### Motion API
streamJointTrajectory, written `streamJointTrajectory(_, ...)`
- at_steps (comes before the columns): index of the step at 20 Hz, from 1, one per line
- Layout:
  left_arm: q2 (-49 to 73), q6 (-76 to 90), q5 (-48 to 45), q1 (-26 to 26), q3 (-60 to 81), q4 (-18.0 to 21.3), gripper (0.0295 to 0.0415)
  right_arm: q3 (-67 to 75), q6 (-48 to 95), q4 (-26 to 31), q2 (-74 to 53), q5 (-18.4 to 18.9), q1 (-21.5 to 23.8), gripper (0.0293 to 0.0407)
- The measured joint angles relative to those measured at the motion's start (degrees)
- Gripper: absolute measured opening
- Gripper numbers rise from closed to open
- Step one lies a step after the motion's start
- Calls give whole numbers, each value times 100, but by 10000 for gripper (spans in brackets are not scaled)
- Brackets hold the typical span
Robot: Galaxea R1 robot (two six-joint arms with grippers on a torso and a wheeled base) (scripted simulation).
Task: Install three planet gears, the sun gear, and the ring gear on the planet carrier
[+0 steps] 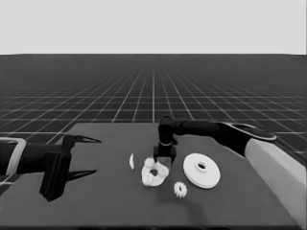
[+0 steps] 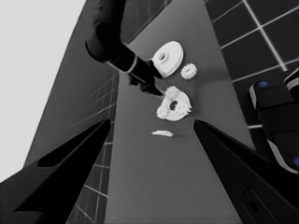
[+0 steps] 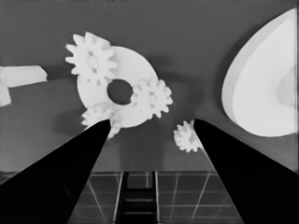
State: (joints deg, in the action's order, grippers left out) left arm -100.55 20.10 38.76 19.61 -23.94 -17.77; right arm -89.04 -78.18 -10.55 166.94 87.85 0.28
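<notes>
The smaller round part [image 3: 126, 84], a flat white disc with a dark round centre hole, lay near the middle of the counter [image 1: 120, 206]. Three gears sat on its face around that hole: one gear [image 3: 91, 58], a second gear [image 3: 152, 98], and a third gear [image 3: 100, 116] partly behind a black finger. Only the right wrist view showed their blunt, evenly spaced teeth clearly; the head view merged them into one pale lump.

A fourth gear [image 1: 180, 189] lay loose on the counter just beside the smaller round part, between it and the larger round part [image 1: 202, 169]. That larger part was thick and stepped, with a small dark hole, and it sat apart from the smaller one on the right arm's side.

The right gripper [image 1: 162, 162] hung directly over the smaller round part, its jaws spread wide and empty. On the opposite side of the smaller round part, a thin white piece [image 1: 131, 161] lay near it, seen almost edge-on in the head view, and as a flat sliver in the left wrist view.

The left gripper [image 1: 88, 155] was parked well away from the smaller round part, jaws spread apart, holding nothing.
</notes>
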Motion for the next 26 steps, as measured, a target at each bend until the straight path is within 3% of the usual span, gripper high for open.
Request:
streamJointTrajectory(2,0,0,0,0,0,0,385,1,0,9,0,1,7,385)
streamJointTrajectory(3,0,0,0,0,0,0,385,1369,-614,-47,-725,100,-19,385)
streamJointTrajectory(5,0,0,0,0,0,0,385,2432,-1014,-80,-1407,179,-55,385)
streamJointTrajectory(12,0,0,0,0,0,0,385,2905,-1160,-93,-1725,209,-61,385)
streamJointTrajectory(13,0,0,0,0,0,0,385,2722,-1012,-686,-1692,177,-609,385)
streamJointTrajectory(15,0,0,0,0,0,0,385,2406,-789,-1208,-1629,67,-1185,385)
streamJointTrajectory(22,0,0,0,0,0,0,385,2191,-650,-1450,-1580,-31,-1428,385)
streamJointTrajectory(24,0,0,0,0,0,0,385,2188,-648,-1454,-1580,-32,-1431,314)
streamJointTrajectory(26,0,0,0,0,0,0,385,2186,-647,-1455,-1579,-32,-1430,310)
